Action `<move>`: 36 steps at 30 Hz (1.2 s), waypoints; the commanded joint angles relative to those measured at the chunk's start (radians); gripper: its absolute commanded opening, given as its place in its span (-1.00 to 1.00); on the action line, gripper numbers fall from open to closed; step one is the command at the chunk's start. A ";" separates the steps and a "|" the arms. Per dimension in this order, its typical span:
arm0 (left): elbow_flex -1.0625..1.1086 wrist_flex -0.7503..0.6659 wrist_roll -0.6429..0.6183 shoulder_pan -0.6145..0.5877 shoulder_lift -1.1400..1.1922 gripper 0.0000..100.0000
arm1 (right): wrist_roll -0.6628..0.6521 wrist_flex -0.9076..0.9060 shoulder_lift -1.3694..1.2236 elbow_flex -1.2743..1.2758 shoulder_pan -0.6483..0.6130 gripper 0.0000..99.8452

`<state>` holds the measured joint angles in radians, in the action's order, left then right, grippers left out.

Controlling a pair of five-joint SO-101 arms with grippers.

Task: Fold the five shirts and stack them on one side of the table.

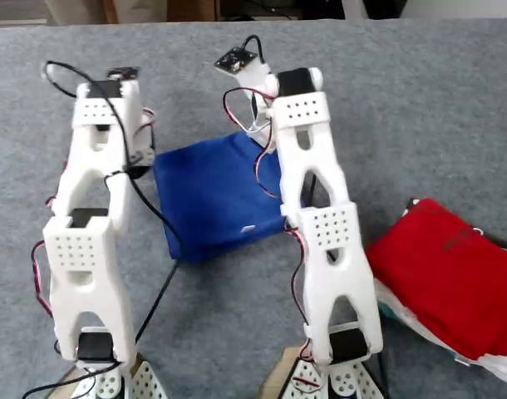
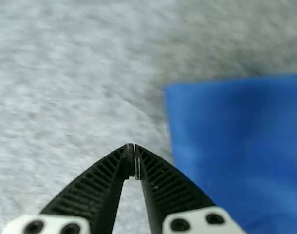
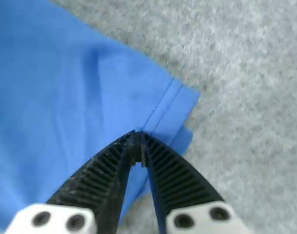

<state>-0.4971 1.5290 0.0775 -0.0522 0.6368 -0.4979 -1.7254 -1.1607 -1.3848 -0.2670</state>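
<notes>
Blue shirt (image 1: 212,199): folded to a rough rectangle, flat on the grey bench (image 1: 420,100). It lies near the middle in the high view, between the two arms.

Red shirt (image 1: 445,274): folded, on top of a pile at about 4 o'clock on the bench, well apart from the blue one. A white garment (image 1: 496,364) and a strip of teal cloth (image 1: 386,309) stick out beneath it. I cannot count the layers in the pile.

Left arm (image 1: 87,249): stands on the 9 o'clock side of the blue shirt, its wrist at the shirt's 10 o'clock corner. Left claw (image 2: 130,161): black ribbed fingers together at the tips, nothing between them. It is over bare bench, just beside the shirt's straight edge and not on the cloth.

Right arm (image 1: 320,216): runs along the shirt's 3 o'clock side and covers part of that edge. Right claw (image 3: 138,148): tips together over the blue cloth, right by a stitched hem at a corner, about 1 o'clock on the shirt. I cannot tell whether any fabric is pinched between the tips.

Black cable (image 1: 158,216): trails from the left arm and crosses the bench along the shirt's 9 o'clock edge.
</notes>
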 commanded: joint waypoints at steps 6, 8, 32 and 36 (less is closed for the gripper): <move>0.430 -0.308 -0.003 0.068 -0.249 -0.96 | 0.009 -0.012 -0.156 -0.194 0.119 -0.99; 0.491 -0.361 -0.031 0.072 -0.271 -0.96 | 0.009 -0.017 -0.156 -0.199 0.120 -0.99; 0.130 -0.032 -0.003 -0.018 -0.275 -0.47 | 0.284 -0.055 1.013 0.981 -0.001 -0.58; 0.097 0.003 0.121 -0.020 -0.274 -0.47 | 0.307 -0.054 1.207 1.205 0.016 -0.58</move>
<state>-0.3376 1.5044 0.1281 -0.0629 0.4173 -0.2079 -1.7714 -0.1419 -0.3307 -0.2501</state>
